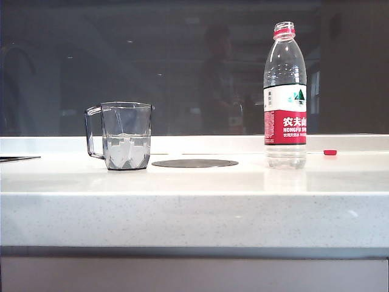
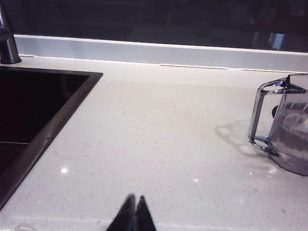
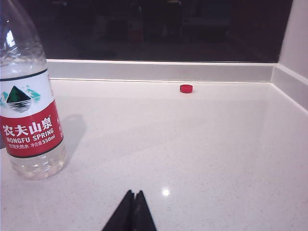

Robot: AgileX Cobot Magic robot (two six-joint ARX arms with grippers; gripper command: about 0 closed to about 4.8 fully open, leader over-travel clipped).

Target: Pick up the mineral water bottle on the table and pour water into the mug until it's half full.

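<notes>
**A:** Two end effectors, neither visible in the exterior view. Left end effector shows only in the left wrist view as two dark tips pressed together, clenched on nothing, over bare tabletop. Right end effector looks the same in the right wrist view: tips together, nothing between them.

**B:** Where's the bottle?

**A:** Mineral water bottle stands upright at right of the exterior frame, on the tabletop, cap off, neck open. Water up to about the top of its label. In the right wrist view the bottle sits apart from the right end effector, not touching it.

**B:** Cap?

**A:** Small red cap lies on the tabletop just right of the bottle, near the back ledge. Also seen in the right wrist view.

**B:** Mug?

**A:** Mug is upright at left of centre in the exterior frame, handle facing left. Liquid line sits about halfway up the glass. Left wrist view catches the mug at the frame's right edge, well apart from the left end effector.

**B:** Anything between them?

**A:** Dark round disc set flat in the tabletop, between mug and bottle. Sink and faucet base show in the left wrist view.
</notes>
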